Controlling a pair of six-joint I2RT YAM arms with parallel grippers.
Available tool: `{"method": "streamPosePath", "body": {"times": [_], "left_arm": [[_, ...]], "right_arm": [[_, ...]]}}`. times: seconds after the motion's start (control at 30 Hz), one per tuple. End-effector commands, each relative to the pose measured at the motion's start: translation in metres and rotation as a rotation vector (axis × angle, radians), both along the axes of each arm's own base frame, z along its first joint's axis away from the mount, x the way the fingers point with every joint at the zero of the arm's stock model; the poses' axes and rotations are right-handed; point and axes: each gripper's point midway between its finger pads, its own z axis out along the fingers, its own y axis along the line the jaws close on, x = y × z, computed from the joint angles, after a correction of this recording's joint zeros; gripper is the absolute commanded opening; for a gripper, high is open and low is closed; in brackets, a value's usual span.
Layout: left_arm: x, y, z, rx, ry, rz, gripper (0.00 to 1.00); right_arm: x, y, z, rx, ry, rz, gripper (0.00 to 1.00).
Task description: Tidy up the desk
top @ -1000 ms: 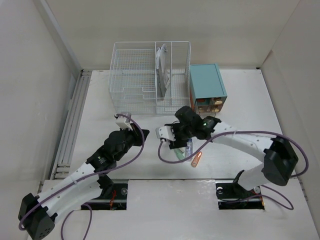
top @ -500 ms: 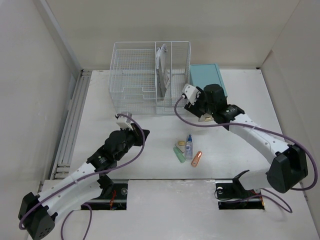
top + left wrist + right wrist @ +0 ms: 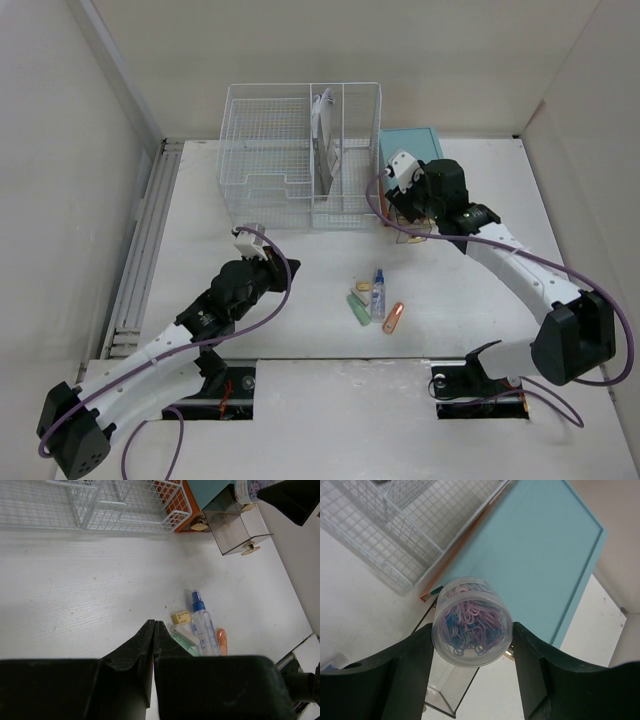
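Observation:
The white desk (image 3: pixel 200 240) holds a small pile at its middle: a spray bottle (image 3: pixel 378 293), a green marker (image 3: pixel 358 311), an orange capsule (image 3: pixel 394 317) and a yellow eraser (image 3: pixel 363 286). They also show in the left wrist view, the spray bottle (image 3: pixel 204 625) among them. My left gripper (image 3: pixel 288 266) (image 3: pixel 154 625) is shut and empty, just left of the pile. My right gripper (image 3: pixel 397 200) (image 3: pixel 472 640) is shut on a clear jar of coloured paper clips (image 3: pixel 472 621), held above the teal drawer cabinet (image 3: pixel 530 550) and its pulled-out clear drawer (image 3: pixel 445 690).
A white wire basket organizer (image 3: pixel 300 150) stands at the back, with papers in its narrow slot. The teal cabinet (image 3: pixel 412 150) stands to its right. A metal rail (image 3: pixel 140 250) runs along the desk's left edge. Light walls surround the desk.
My right gripper has lifted the jar of paper clips away from the pile and carried it back and right, over the teal cabinet's open drawer. My left arm has barely moved.

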Motion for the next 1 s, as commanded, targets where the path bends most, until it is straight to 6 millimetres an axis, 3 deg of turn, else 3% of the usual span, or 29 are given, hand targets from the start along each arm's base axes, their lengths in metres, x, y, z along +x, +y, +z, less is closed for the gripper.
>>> {"method": "streamPosePath", "body": {"times": [0.0,0.37,0.7,0.77,0.83,0.97], "left_arm": [[0.002,-0.007,0.016,-0.048,-0.043,-0.016,0.00],[0.003,-0.012,0.014,-0.044,-0.045,-0.036,0.00],[0.001,-0.013,0.016,-0.044,-0.056,-0.047,0.00],[0.001,-0.013,0.016,-0.044,-0.056,-0.047,0.00],[0.001,-0.013,0.016,-0.044,-0.056,-0.047,0.00],[0.001,-0.013,0.016,-0.044,-0.056,-0.047,0.00]], "right_arm": [[0.000,0.006,0.023,0.049,-0.020,0.015,0.32],[-0.031,0.006,0.002,-0.032,0.174,0.111,0.32],[-0.026,0.005,-0.022,-0.093,0.271,0.107,0.33],[-0.025,0.005,-0.023,-0.097,0.282,0.107,0.41],[-0.024,0.006,-0.028,-0.101,0.293,0.107,0.64],[-0.019,0.006,-0.016,-0.084,0.232,0.100,0.79]]}}
